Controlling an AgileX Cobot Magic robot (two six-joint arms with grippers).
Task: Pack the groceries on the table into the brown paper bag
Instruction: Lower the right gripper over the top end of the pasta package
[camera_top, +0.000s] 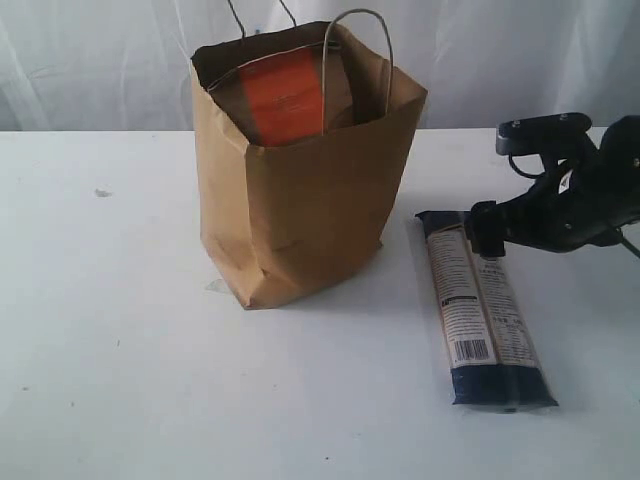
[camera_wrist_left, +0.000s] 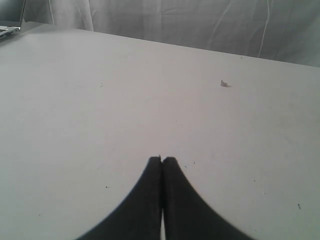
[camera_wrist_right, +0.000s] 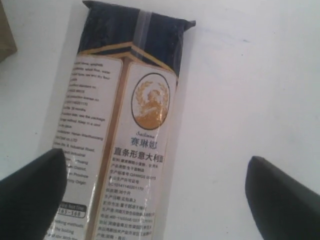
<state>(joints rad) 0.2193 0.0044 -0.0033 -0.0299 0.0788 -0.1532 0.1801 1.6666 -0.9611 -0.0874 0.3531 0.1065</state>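
The brown paper bag (camera_top: 300, 200) stands upright in the middle of the table (camera_top: 120, 340), mouth open. A brown pouch with an orange label (camera_top: 285, 95) sticks up inside it. The long dark pasta packet (camera_top: 485, 310) lies flat on the table right of the bag. My right gripper (camera_top: 510, 185) hovers open over the packet's far end. In the right wrist view, the right gripper (camera_wrist_right: 156, 160) has one finger over the packet (camera_wrist_right: 125, 125) and the other over bare table. My left gripper (camera_wrist_left: 161, 159) is shut and empty above bare table (camera_wrist_left: 125, 100), and is out of the exterior view.
A small crumb (camera_top: 102, 193) lies on the table's left part, also seen as a crumb (camera_wrist_left: 224, 83) in the left wrist view. A white curtain (camera_top: 100, 60) hangs behind the table. The bag's cord handles (camera_top: 360, 40) stand up above its rim.
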